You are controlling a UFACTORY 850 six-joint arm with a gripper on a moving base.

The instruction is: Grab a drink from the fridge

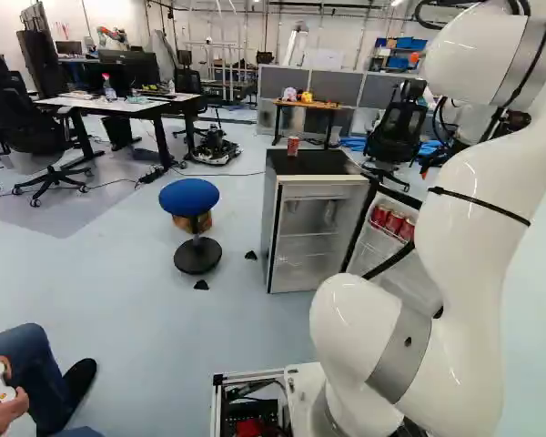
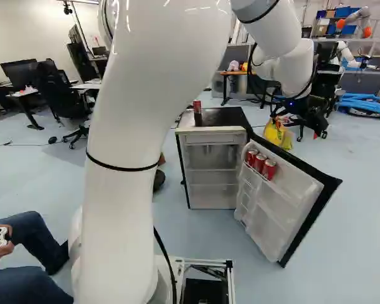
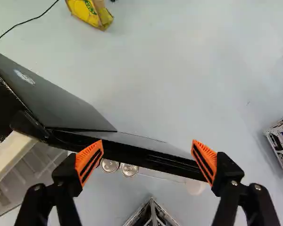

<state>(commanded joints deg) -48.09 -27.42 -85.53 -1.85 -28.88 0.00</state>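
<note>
In the right base view my gripper (image 2: 319, 132) hangs above and beyond the swung-out fridge door (image 2: 297, 199). Seen in the wrist view, the gripper (image 3: 147, 157) stands open, with the door's black top edge (image 3: 151, 160) running below and across the gap between its fingers. Can tops (image 3: 110, 165) show beside that edge, nearer the left-hand finger. Three red cans (image 2: 259, 163) stand in the door's upper shelf. The fridge (image 2: 210, 168) is a small one with a black top. Another can (image 2: 197, 106) stands upright on that top.
A blue stool (image 1: 189, 197) stands beside the fridge in the left base view. A yellow bag (image 2: 278, 134) lies on the floor beyond the door. Part of the base frame (image 3: 152, 214) shows in the wrist view. Another robot (image 2: 356, 24) is at the back right.
</note>
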